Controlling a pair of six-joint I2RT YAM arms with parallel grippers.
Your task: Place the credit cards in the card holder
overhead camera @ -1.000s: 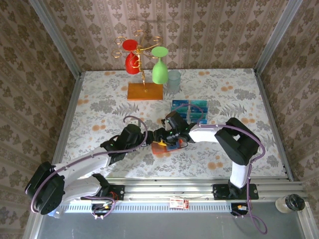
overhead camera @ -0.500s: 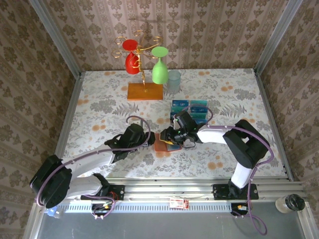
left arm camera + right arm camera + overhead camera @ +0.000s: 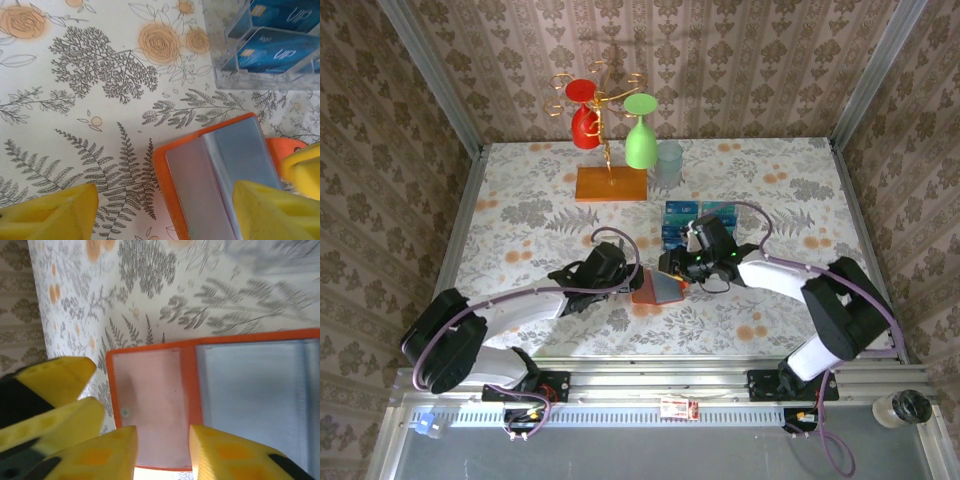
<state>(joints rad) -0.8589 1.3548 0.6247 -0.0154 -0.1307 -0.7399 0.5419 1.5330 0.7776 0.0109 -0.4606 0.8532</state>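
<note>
The card holder (image 3: 657, 290) lies open on the flowered cloth, orange-rimmed with grey-blue pockets (image 3: 220, 175) and a pinkish clear pocket (image 3: 150, 400). My left gripper (image 3: 632, 281) is open at its left edge; one yellow finger (image 3: 272, 210) hangs over the pockets, the other (image 3: 50, 212) over bare cloth. My right gripper (image 3: 671, 267) is open just above the holder's other side (image 3: 162, 447), nothing between its fingers. Blue credit cards (image 3: 701, 222) stand in a clear plastic rack (image 3: 220, 75) just behind the holder.
A wooden stand (image 3: 611, 184) with a red and a green glass hanging on it stands at the back, with a clear cup (image 3: 669, 162) next to it. Metal rails edge the table left and right (image 3: 455, 240).
Both grippers and the card holder have shifted to the right. The right arm has drawn back toward the rack, and its jaws have narrowed somewhat.
</note>
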